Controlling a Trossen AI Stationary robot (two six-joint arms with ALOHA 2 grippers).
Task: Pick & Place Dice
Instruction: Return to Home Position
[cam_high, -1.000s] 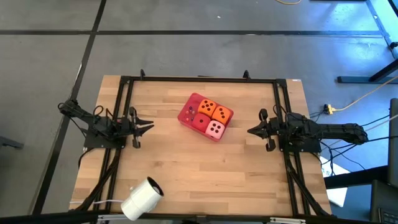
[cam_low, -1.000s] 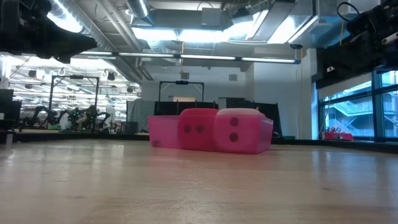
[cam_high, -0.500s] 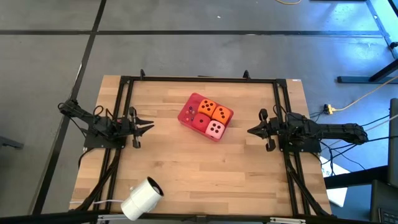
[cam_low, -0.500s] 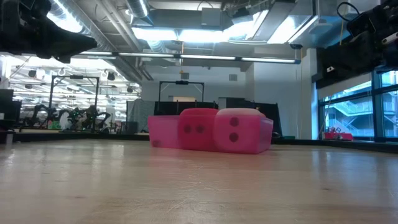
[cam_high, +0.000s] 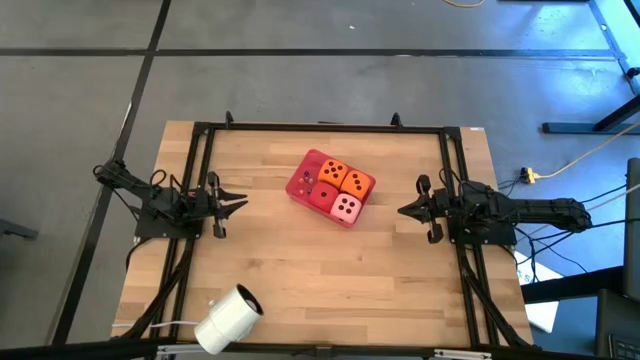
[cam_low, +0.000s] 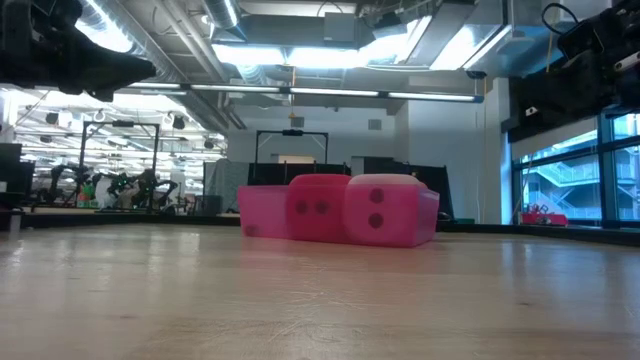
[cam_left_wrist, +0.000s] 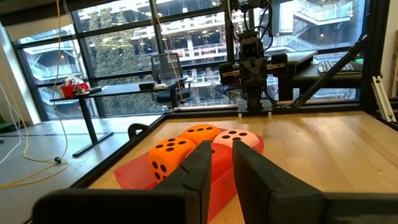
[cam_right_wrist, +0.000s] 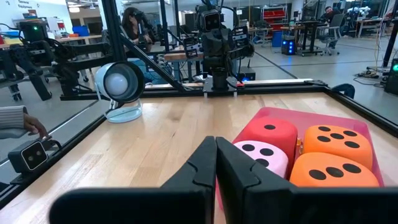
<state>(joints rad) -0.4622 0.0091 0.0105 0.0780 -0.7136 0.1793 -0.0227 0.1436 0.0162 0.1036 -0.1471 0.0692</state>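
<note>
Four dice sit side by side in a flat red tray (cam_high: 298, 186) at the middle of the table: two orange (cam_high: 335, 172) (cam_high: 357, 183), one red (cam_high: 322, 196), one pink (cam_high: 346, 208). The low view shows the red die (cam_low: 318, 208) and the pink die (cam_low: 380, 210) resting on their bottom faces. My left gripper (cam_high: 244, 203) hovers level at the table's left edge, pointing at the dice, a narrow gap between its fingers (cam_left_wrist: 222, 155). At the right edge my right gripper (cam_high: 400, 211) also points level at them, fingers together (cam_right_wrist: 216, 146). Neither holds anything.
A white round device (cam_high: 228, 318) stands near the table's front left corner. Black frame rails (cam_high: 320, 127) run around the table top. Tiny coloured beads (cam_high: 305, 180) lie in the tray's left part. Bare wood lies between each gripper and the tray.
</note>
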